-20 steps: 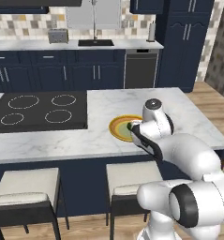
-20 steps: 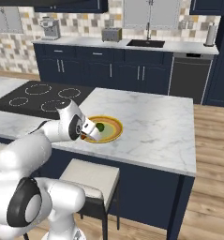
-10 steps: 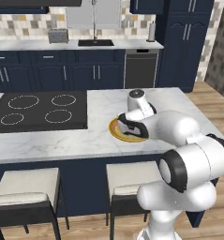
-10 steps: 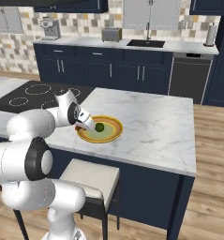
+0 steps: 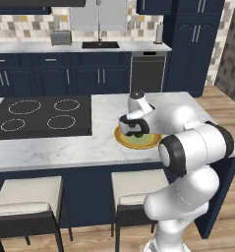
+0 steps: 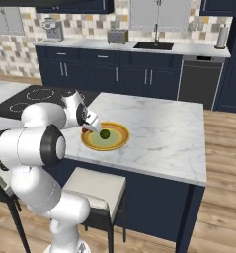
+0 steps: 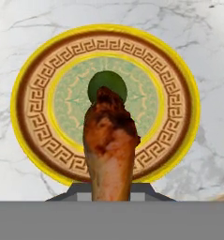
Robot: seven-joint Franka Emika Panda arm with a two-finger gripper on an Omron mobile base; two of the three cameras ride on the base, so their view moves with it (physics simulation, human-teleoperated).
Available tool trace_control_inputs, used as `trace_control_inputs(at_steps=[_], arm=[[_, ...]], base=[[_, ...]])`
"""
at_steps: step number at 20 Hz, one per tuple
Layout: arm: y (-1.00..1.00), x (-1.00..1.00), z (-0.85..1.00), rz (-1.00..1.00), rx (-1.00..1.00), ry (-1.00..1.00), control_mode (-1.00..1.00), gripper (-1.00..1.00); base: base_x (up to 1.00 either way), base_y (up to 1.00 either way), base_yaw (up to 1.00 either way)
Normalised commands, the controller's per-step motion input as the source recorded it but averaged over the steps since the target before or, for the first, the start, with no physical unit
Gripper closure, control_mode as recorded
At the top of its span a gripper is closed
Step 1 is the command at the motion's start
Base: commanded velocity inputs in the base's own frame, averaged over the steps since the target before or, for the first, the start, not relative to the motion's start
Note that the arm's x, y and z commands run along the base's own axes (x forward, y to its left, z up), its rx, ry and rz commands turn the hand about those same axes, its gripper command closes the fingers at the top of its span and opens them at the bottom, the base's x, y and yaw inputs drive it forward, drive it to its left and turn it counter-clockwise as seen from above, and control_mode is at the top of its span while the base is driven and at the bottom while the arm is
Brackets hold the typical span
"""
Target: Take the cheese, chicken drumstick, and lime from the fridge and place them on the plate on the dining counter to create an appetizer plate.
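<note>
Jaws clenched on the slim reddish-brown chicken drumstick (image 7: pixel 109 150), held above the round plate with yellow rim and greenish patterned centre (image 7: pixel 33 89). The plate sits on the white grey-veined marble table (image 6: pixel 159 133), right of the black four-ring cooktop (image 5: pixel 38 115). The small dark green lime (image 6: pixel 104 133) rests at the plate's centre. The white arm's gripper (image 5: pixel 133 127) hangs over the plate's near-left part.

Risks, as judged:
- Drumstick released from height could bounce or strike the lime; a smooth ball would roll off the flat plate and across the table.
- Drumstick lines up directly over the lime in the hand view, so a straight drop likely lands on it.
- Cheese not seen on the plate; that item looks outstanding.

Writing: none legible. Plate carries a key-pattern band only.
</note>
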Motion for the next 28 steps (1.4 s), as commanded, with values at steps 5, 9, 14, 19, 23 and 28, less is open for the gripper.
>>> trace_control_inputs(at_steps=[5,9,14,19,23,28], arm=[[0.0,0.46,-0.33,0.03,0.0,0.0,-1.0,1.0],[0.0,0.38,-0.53,0.03,0.0,0.0,-1.0,1.0],[0.0,0.4,-0.44,0.02,0.0,0.0,-1.0,1.0],[0.0,0.19,-0.31,0.0,0.0,0.0,-1.0,-1.0],[0.0,-0.02,-0.07,0.0,0.0,0.0,-1.0,-1.0],[-0.18,-0.25,0.06,0.0,0.0,0.02,-1.0,-1.0]], base=[[0.0,0.0,0.0],[0.0,0.0,0.0],[0.0,0.0,0.0],[0.0,0.0,0.0],[0.0,0.0,0.0],[0.0,0.0,0.0]])
